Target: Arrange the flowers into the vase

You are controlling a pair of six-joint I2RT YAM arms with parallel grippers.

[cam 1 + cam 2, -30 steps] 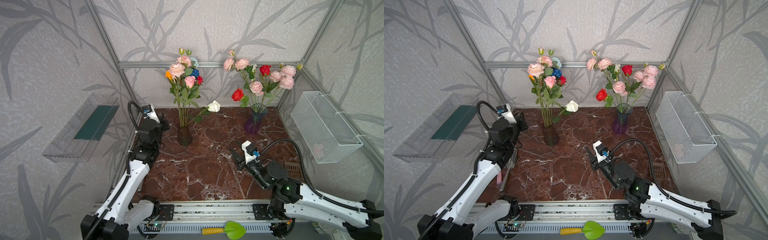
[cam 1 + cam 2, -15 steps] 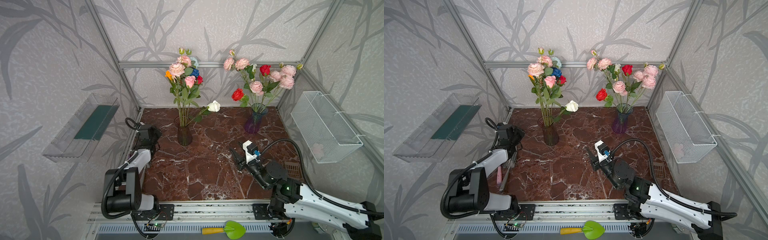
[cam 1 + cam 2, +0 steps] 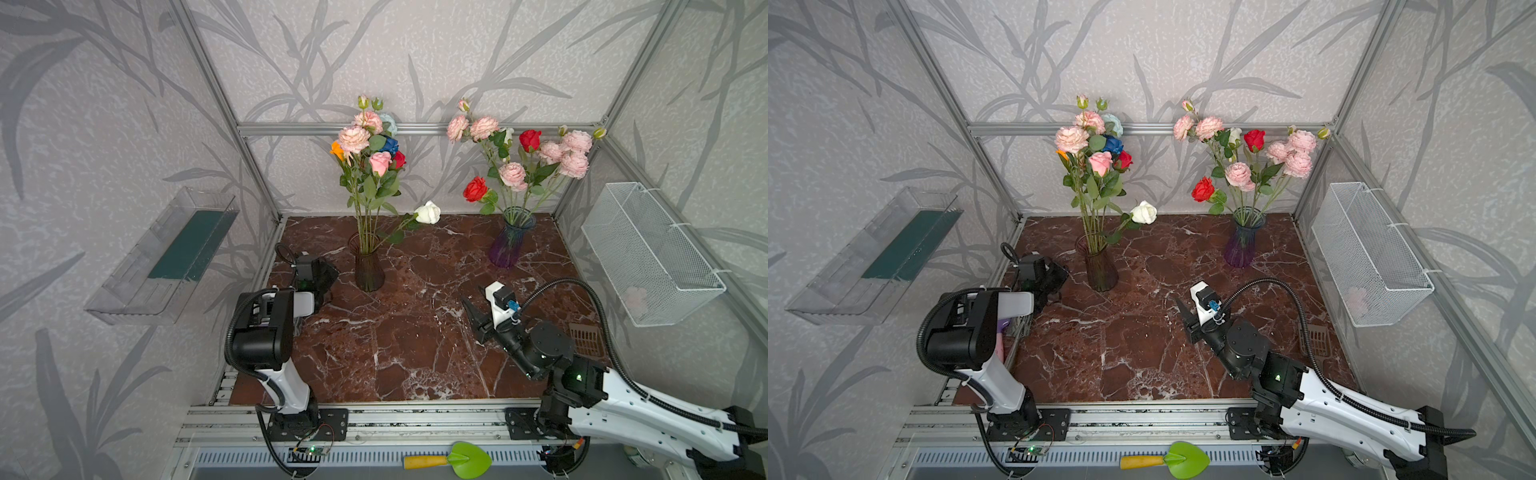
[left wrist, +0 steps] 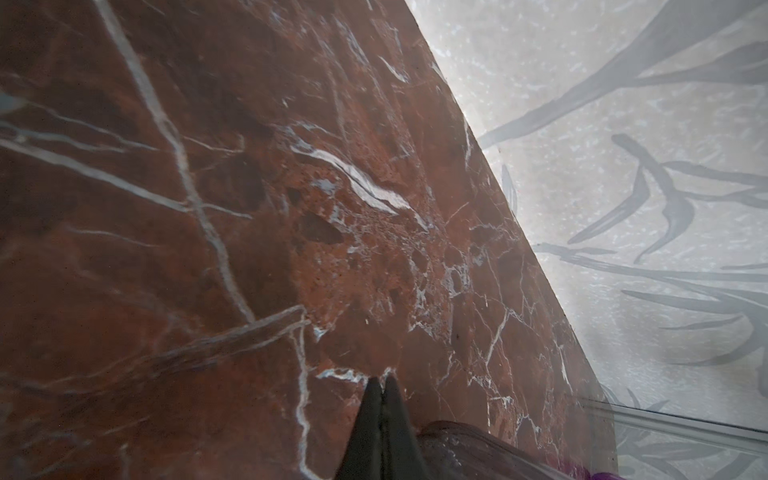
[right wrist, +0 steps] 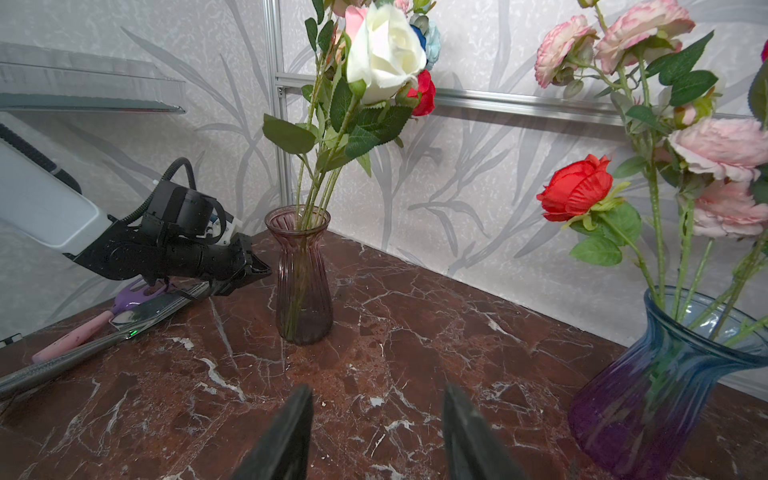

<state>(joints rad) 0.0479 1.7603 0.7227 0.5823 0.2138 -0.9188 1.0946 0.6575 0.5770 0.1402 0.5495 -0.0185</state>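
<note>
A brown ribbed vase (image 3: 368, 268) (image 5: 304, 282) holds pink, orange, blue, red and pale-blue flowers (image 3: 368, 145). Its white rose (image 3: 428, 212) (image 5: 384, 50) leans out to the right. A purple-blue vase (image 3: 508, 245) (image 5: 665, 399) at the back right holds pink and red flowers (image 3: 528, 162). My left gripper (image 3: 333, 277) (image 4: 381, 380) is shut on nothing, low over the marble just left of the brown vase. My right gripper (image 3: 471, 309) (image 5: 376, 395) stands open and empty over the middle of the table, facing both vases.
A wire basket (image 3: 652, 253) hangs on the right wall and a clear shelf (image 3: 166, 253) on the left wall. A pink and purple tool (image 5: 83, 328) lies by the left rail. A green trowel (image 3: 465, 459) lies in front. A drain grate (image 3: 586, 338) sits at the right.
My left arm has folded back and come down, so its gripper dropped from higher up to the table by the brown vase and shut. The right arm barely moved.
</note>
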